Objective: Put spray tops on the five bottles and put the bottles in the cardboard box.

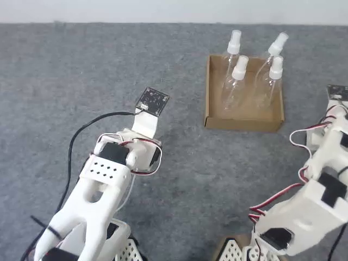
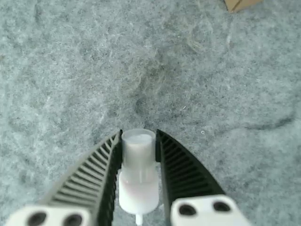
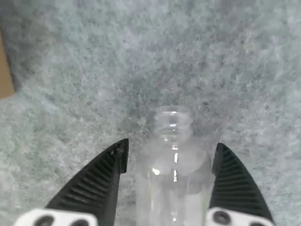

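My left gripper is shut on a white spray top, which lies lengthwise between the black fingers above the grey carpet. A clear bottle with a bare threaded neck lies lengthwise between the fingers of my right gripper. That gripper is open, with a narrow gap on one side of the bottle. In the high view the cardboard box sits at the back right. Several capped bottles stand inside it. The left arm is at the front left and the right arm at the right edge.
Grey carpet covers the table. A corner of the box shows far off in the left wrist view, and its side in the right wrist view. Open carpet lies between the two arms and left of the box.
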You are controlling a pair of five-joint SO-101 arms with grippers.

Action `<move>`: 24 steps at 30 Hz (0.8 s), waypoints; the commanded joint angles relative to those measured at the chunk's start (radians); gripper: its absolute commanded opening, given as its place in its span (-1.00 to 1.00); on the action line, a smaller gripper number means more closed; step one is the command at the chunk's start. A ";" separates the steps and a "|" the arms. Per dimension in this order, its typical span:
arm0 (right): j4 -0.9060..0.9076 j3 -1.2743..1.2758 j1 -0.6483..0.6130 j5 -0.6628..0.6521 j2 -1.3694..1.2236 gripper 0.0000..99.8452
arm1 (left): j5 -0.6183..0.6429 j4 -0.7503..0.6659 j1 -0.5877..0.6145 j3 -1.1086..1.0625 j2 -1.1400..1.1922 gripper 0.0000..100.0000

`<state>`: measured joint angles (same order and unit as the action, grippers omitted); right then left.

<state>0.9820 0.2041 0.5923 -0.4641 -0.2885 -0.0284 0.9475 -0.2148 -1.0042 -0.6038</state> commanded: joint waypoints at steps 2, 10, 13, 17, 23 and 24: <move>0.021 -0.094 0.041 0.009 -0.018 -0.58 | 0.012 -0.025 -0.003 0.008 -0.043 -0.94; 0.097 -0.095 0.039 -0.155 -0.025 -0.57 | 0.012 -0.025 -0.003 0.008 -0.043 -0.94; 0.097 -0.095 0.042 -0.160 -0.027 -0.58 | 0.012 -0.025 -0.002 0.008 -0.043 -0.94; 0.097 -0.098 0.041 -0.153 -0.025 -0.65 | 0.012 -0.025 0.000 0.008 -0.043 -0.94; 0.186 -0.232 0.033 -0.152 -0.024 -1.00 | 0.012 -0.025 0.000 0.008 -0.043 -0.94; 0.222 -0.265 0.033 -0.152 -0.022 -0.99 | 0.012 -0.025 0.000 0.008 -0.043 -0.94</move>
<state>1.1216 0.0660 0.6229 -0.6053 -0.3345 -0.0284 0.9475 -0.2148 -1.0042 -0.6038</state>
